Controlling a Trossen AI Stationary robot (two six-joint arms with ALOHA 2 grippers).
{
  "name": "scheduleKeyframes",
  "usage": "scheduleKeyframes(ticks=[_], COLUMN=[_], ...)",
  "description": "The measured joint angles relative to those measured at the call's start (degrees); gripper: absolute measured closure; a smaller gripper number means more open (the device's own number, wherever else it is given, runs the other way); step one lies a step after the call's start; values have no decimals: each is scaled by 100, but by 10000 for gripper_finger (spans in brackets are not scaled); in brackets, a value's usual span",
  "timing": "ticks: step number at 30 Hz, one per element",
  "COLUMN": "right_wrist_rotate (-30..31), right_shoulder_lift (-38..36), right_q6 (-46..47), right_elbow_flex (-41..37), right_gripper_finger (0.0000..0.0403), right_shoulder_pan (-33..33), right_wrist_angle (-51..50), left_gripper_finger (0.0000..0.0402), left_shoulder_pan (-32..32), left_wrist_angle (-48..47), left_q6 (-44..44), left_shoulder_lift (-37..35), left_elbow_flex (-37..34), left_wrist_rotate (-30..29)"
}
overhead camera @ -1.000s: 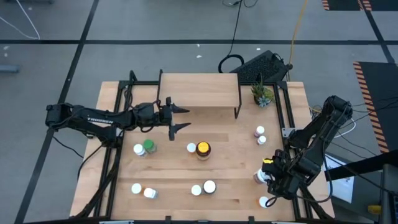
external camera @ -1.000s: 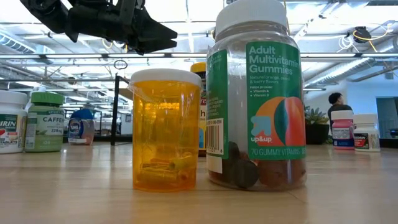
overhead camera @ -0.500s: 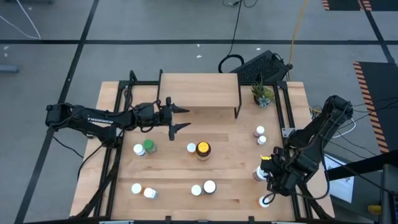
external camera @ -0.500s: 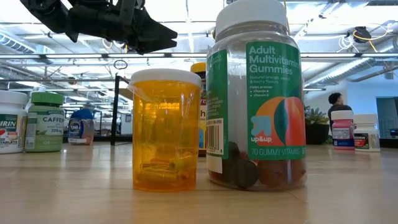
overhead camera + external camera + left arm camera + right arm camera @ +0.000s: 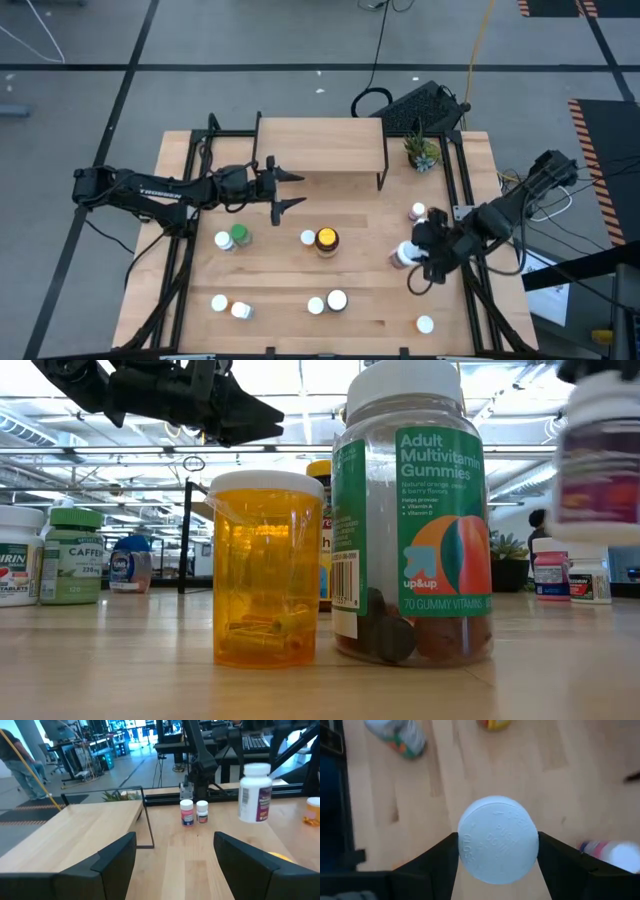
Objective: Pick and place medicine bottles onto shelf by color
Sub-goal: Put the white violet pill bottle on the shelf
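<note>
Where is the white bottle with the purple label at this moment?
In the high view, the white bottle with the purple label is held off the table by the right gripper, on the right side, just below two small bottles.

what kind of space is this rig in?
Likely an open robotics lab or workshop: the low view shows exposed ceiling ducts and strip lights, and the left wrist view shows equipment racks beyond the table.

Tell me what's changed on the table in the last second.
The right pincer has carried a white-capped bottle up off the table's right front and inward toward the middle, still gripping it. The left pincer stays open beside the shelf; the other bottles haven't moved.
</note>
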Motion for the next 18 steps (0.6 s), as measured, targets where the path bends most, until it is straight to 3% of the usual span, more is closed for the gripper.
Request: scheduleKeyframes(ticks=[10, 18], right_wrist_rotate=[101, -115], right_shoulder_lift=[4, 54], right_q6=[-2196, -3370], right_elbow_flex=[402, 1625], right_gripper_finger=[175, 174], right_shoulder_pan=[-1121, -2067], right_wrist_angle=[444, 181], left_gripper_finger=[131, 131], left_shoulder_pan=[-25, -27], left_wrist_angle=[97, 67], left_q6=[-321, -388], left_shoulder_lift=[0, 2], left_elbow_flex=[0, 0], left_wrist_rotate=[-4, -13])
